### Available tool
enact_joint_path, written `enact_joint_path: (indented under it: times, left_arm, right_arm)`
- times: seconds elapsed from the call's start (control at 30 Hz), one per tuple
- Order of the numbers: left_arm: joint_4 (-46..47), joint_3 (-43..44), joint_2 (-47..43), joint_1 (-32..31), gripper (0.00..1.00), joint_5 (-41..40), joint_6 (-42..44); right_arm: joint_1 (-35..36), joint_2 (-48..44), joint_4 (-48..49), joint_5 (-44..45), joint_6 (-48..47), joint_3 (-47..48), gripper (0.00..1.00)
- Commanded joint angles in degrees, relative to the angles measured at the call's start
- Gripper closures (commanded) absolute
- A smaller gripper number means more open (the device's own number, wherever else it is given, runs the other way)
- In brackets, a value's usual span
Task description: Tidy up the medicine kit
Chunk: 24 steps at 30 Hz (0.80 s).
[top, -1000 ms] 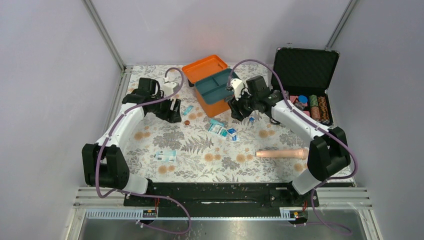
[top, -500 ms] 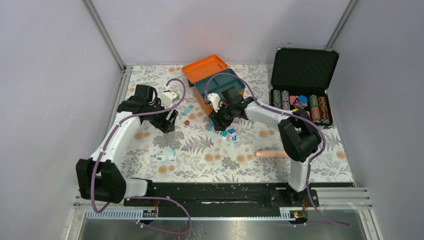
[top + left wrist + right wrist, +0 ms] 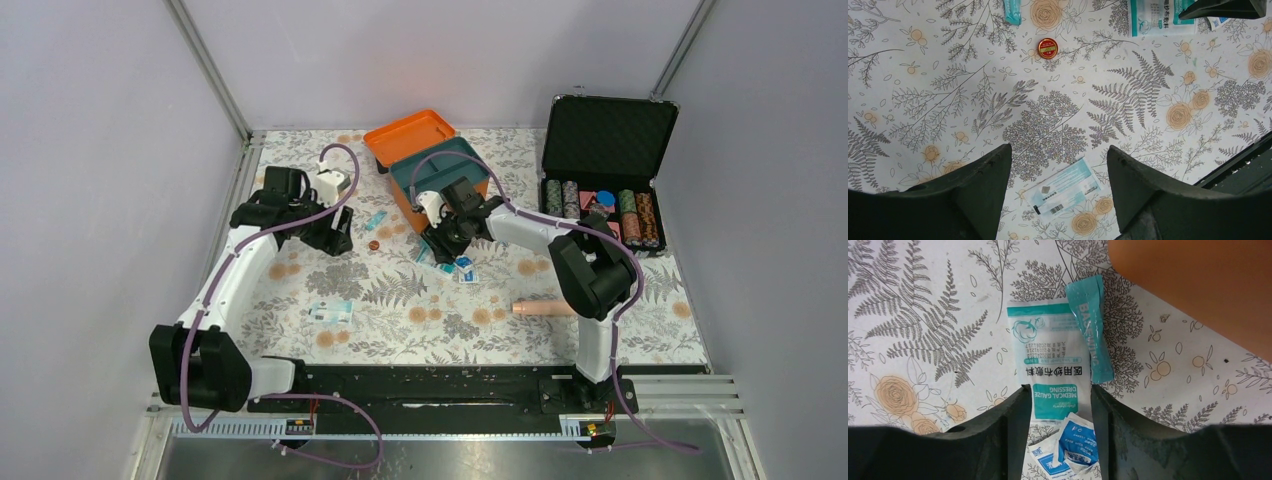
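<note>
**Medicine kit [image 3: 410,138] open at the back of the counter [image 3: 400,340], packets loose in front of it**

The floral-patterned counter carries a black case [image 3: 608,140] of poker chips at the far right, its lid up. Left of that case stands the orange kit, lid thrown back and teal insert tray [image 3: 455,160] showing.

The right end effector [image 3: 440,238] hangs just in front of the kit's near wall, low over a cluster of packets. In the right wrist view that orange wall fills the upper right corner. The jaws are parted. The fingers flank the near end of a white-and-teal gauze packet [image 3: 1048,350] lying flat on the counter; whether they touch it cannot be told.

The left end effector [image 3: 335,232] sits well to the left of the kit, jaws wide apart and holding nothing, above the counter. In its wrist view a barcoded white-and-teal packet [image 3: 1065,192] lies on the counter, seen between the fingers.

A narrow teal bandage sachet [image 3: 1089,330] overlaps the gauze packet's upper right corner. Small blue-and-white sachets [image 3: 1068,450] lie between the right fingers, nearer the wrist. A small round red tin [image 3: 1048,48] lies farther ahead of the left end effector.
</note>
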Motion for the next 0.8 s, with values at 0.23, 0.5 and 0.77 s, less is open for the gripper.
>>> enact_joint_path:
  times: [0.23,0.5,0.77]
  left_arm:
    - [3.26,3.41,1.28,0.88,0.31,-3.07,2.86]
    - [4.77,2.90,1.89,0.93,0.30,-1.20,-0.65]
    - [7.88,1.57,3.07,1.22,0.30,2.30,-9.72]
  right_arm:
    - [1.14,2.36,0.96,4.42,2.60,-3.72,0.59]
    - [1.60,2.32,1.72,4.94,0.34,-4.48,0.74]
    - [1.85,0.85,2.25,6.92,1.02,-4.82,0.61]
